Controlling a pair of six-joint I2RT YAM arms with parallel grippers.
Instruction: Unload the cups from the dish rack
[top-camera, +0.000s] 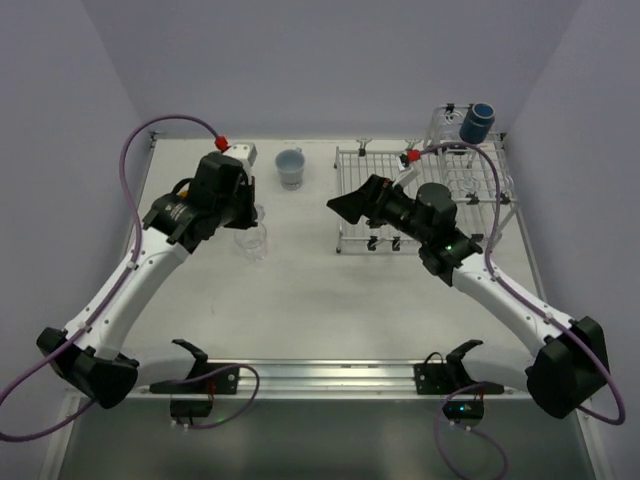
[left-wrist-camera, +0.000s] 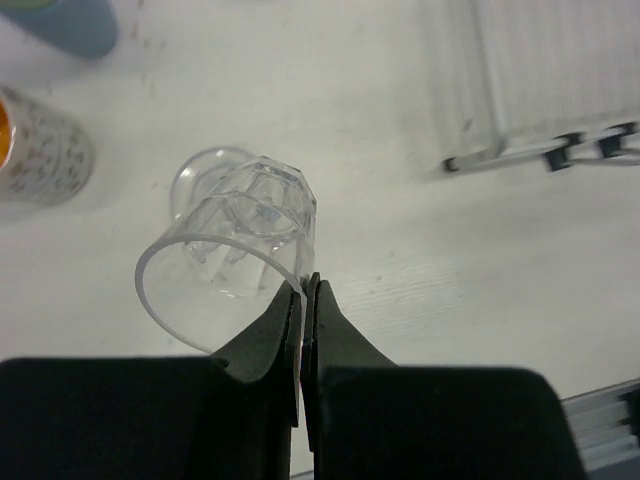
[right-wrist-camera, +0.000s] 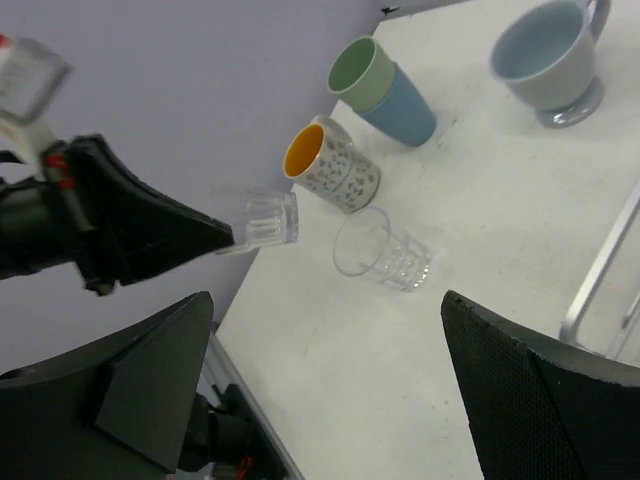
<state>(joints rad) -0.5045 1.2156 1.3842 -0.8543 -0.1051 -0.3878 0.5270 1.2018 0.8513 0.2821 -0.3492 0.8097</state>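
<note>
My left gripper (left-wrist-camera: 303, 285) is shut on the rim of a clear faceted glass (left-wrist-camera: 235, 240) and holds it tilted well above the table; it also shows in the right wrist view (right-wrist-camera: 265, 220). A second clear glass (right-wrist-camera: 380, 250) stands on the table beside it. My right gripper (right-wrist-camera: 330, 400) is open and empty, over the left side of the dish rack (top-camera: 420, 195) in the top view (top-camera: 345, 207). A dark navy mug (top-camera: 477, 122) sits in the rack's raised basket. A whitish mug (top-camera: 290, 168) stands on the table.
A pale green tumbler (right-wrist-camera: 360, 68) nested in a light blue one (right-wrist-camera: 405, 108) and an orange-lined patterned cup (right-wrist-camera: 335, 165) stand near the left wall. The rack's corner (left-wrist-camera: 540, 90) lies to the right of the held glass.
</note>
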